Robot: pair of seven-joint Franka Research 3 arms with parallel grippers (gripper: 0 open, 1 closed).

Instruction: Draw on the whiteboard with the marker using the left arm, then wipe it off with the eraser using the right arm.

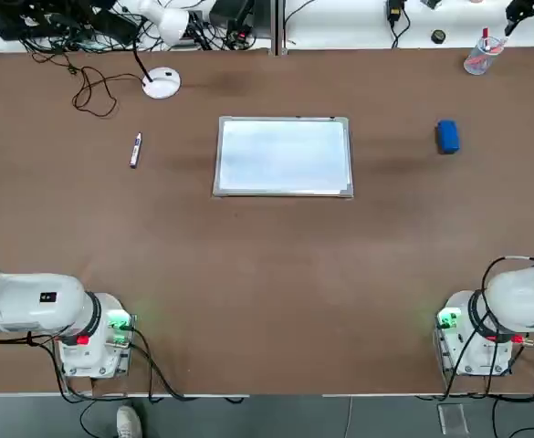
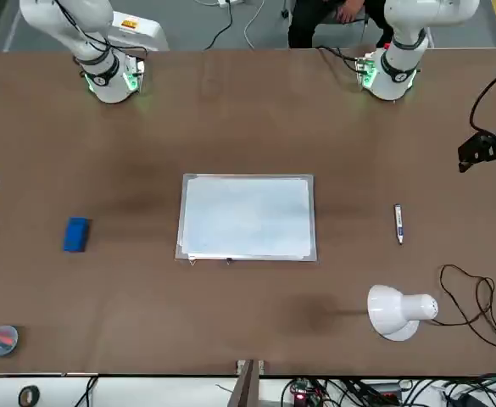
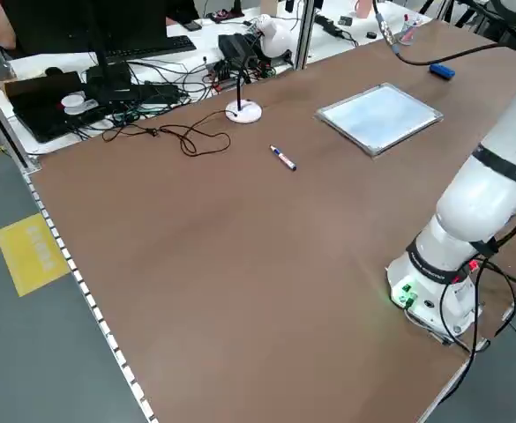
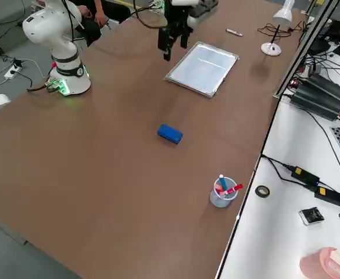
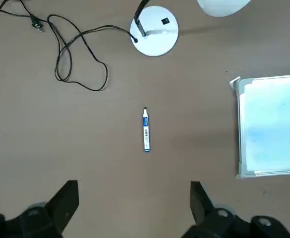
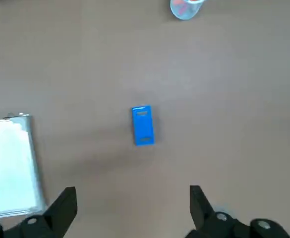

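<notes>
Left gripper (image 5: 132,208) and right gripper (image 6: 132,210): 2 black two-finger grippers raised above the brown table (image 1: 267,274), jaws spread wide, both empty. Flat white whiteboard (image 1: 284,156) with silver-grey frame: table centre, toward the far edge. Slim white marker (image 1: 135,150): well apart on its left side. Small blue eraser block (image 1: 447,136): well apart on its right side, near the clear cup (image 1: 479,55) at the far right corner.

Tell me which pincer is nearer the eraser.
Right. The right pincer hovers open above the eraser; the left pincer hovers over the marker, left of the whiteboard.
</notes>
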